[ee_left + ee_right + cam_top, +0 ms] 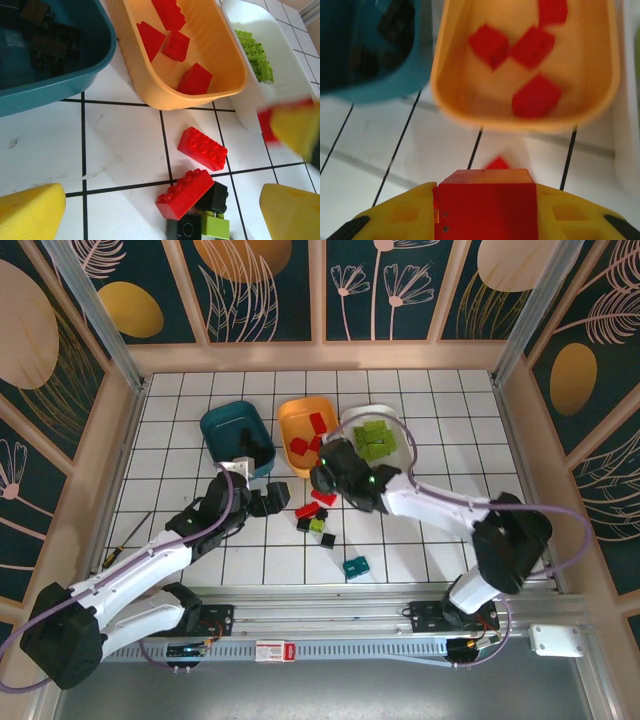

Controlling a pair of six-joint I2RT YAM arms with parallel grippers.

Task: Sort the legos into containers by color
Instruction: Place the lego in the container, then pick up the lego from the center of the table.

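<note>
- My right claw (487, 200) is clenched on a red lego (487, 212), gripped flat between my yellow fingers (402, 217)
- That claw hangs just short of the near end of the orange tub (590, 65), with the gridded counter (380, 165) showing between them
- The orange tub holds four red legos (195, 80), lying loose on its floor
- My left claw (162, 215) is released, its fingers spread wide with nothing gripped, well above the counter just beside the loose pile (315, 518)
- The loose pile lies on the counter between my two claws, close to the near ends of the tubs: two red pieces, a few black ones and one lime green
- In my left wrist view one red brick (202, 148) lies a little apart from the rest, while a second red brick (185, 194) touches a black brick (212, 196), with a green brick (216, 226) just beside them
- A teal lego (356, 565) sits alone, nearer my bases and apart from the pile
- The dark teal tub (218, 425) stands on the left, beside the orange one, with black legos (47, 42) inside
- The white tub (295, 65) stands on the right of the orange one, close beside it, holding lime green legos (255, 55)
</note>
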